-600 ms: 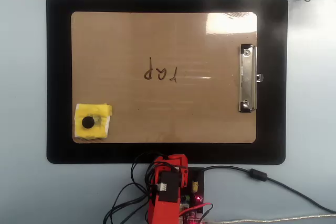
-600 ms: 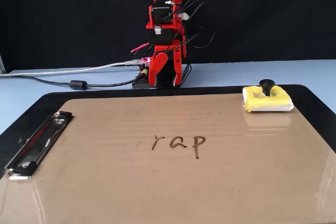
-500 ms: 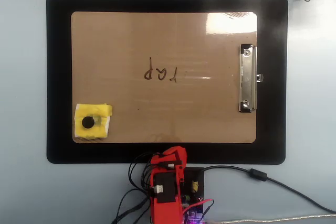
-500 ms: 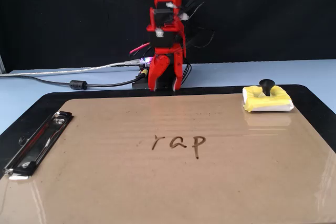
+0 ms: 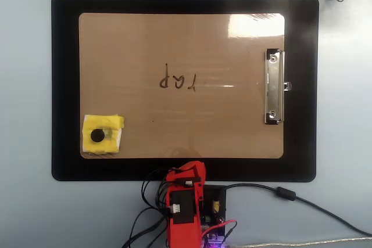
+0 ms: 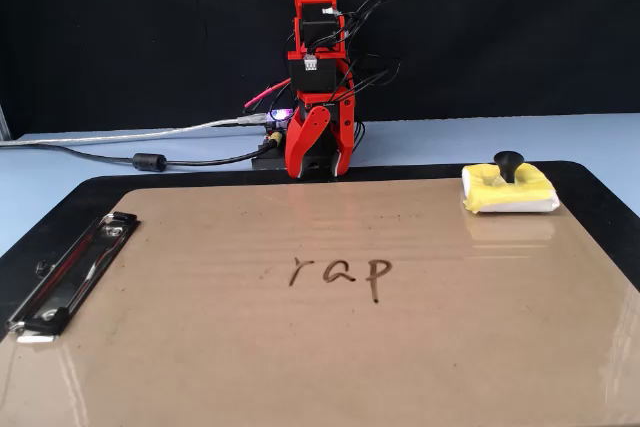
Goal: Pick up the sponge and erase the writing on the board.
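1. Nearest the fixed camera lay the board point(image 6: 330, 337), glossy and tan, its silver clip point(image 6: 70, 272) at the left edge of that view, all resting on a black mat point(image 5: 40, 85) on the pale worktop point(image 5: 23, 213).
2. The writing point(image 6: 340, 272), a few thin dark letters, sat near the board's middle, untouched.
3. Farther back, the sponge point(image 6: 508, 190) rested on the board's far right corner in the fixed view, knob upward, well apart from the letters.
4. Farthest stood the red arm, folded at its base just beyond the mat; its pincer point(image 6: 320, 169) pointed down, jaws parted a little and holding nothing.
5. The step in hand looked like the reach to the sponge. Done well, the jaws should descend straight over the knob, widen enough to straddle it, then close squarely so the sponge lifts flat.
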`<act>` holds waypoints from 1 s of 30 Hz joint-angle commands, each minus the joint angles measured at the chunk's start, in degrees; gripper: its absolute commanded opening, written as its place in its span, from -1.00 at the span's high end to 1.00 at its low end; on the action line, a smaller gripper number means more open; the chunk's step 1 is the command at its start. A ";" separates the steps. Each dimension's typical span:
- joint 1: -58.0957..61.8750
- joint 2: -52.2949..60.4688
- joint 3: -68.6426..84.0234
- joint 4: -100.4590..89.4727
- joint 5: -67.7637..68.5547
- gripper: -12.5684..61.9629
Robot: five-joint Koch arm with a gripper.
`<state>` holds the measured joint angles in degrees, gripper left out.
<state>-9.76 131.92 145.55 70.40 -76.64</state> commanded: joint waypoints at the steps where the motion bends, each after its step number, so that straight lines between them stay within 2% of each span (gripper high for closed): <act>1: -0.79 2.72 -0.88 -10.90 -1.32 -0.24; 11: -3.25 2.90 -8.88 -11.07 -4.57 -0.21; 19: -18.98 2.72 -18.54 -13.36 -18.11 -0.21; 30: -24.70 2.55 -18.37 -33.57 -19.34 -0.21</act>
<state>-33.31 131.92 128.14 41.04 -94.92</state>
